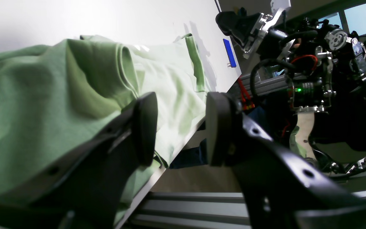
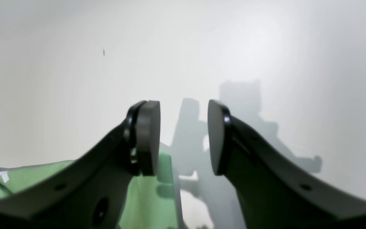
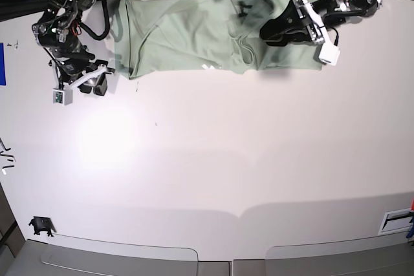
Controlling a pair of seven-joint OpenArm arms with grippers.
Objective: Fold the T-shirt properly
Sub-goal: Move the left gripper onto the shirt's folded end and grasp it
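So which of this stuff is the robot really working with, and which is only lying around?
Part of the job:
- T-shirt
- left gripper, open over the shirt
- right gripper, open beside the shirt's edge

Just lying about:
- blue strip on the table
- small black clip

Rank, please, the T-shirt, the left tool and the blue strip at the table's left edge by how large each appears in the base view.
1. T-shirt, easily the largest.
2. Left tool, much smaller; it hangs above the cloth, nearer the camera, so it may look slightly bigger than it is.
3. Blue strip, smallest, partly cut off by the frame.
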